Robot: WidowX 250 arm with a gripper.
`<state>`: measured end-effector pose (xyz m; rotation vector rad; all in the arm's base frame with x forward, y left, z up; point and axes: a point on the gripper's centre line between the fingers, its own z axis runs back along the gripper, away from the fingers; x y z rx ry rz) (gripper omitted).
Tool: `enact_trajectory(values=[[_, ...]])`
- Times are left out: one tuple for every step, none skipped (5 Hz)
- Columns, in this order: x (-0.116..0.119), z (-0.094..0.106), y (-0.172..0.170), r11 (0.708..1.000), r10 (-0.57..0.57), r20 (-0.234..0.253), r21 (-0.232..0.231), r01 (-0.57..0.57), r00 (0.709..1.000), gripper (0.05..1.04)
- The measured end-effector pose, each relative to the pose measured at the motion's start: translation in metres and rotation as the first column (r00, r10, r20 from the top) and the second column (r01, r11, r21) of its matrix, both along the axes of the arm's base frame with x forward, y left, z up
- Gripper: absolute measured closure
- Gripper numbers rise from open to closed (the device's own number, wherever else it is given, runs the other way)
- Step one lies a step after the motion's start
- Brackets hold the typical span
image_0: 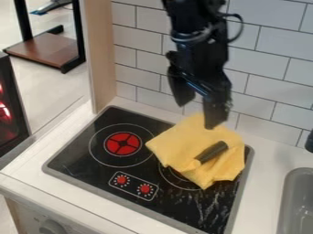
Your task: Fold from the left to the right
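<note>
The cloth (177, 146) overhung the stove's (85, 169) back edge, beside the red burner (123, 144) and just short of the stove's edge facing the sink (293, 172). Above its wallward part hung the gripper (197, 116), fingers spread, empty. Soft yellow folds bore a dark cylinder (214, 151).

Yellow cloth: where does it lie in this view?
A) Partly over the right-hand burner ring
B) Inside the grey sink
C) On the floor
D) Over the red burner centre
A: the yellow cloth hides part of the right-hand burner ring, while the red burner centre is uncovered.
</note>
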<state>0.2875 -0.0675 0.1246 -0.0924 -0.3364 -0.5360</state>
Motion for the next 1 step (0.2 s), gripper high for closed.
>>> enact_trajectory(values=[[0.0,0.0005,0.0,1.0,-0.006,0.003,0.002,0.006,1.0,0.085]])
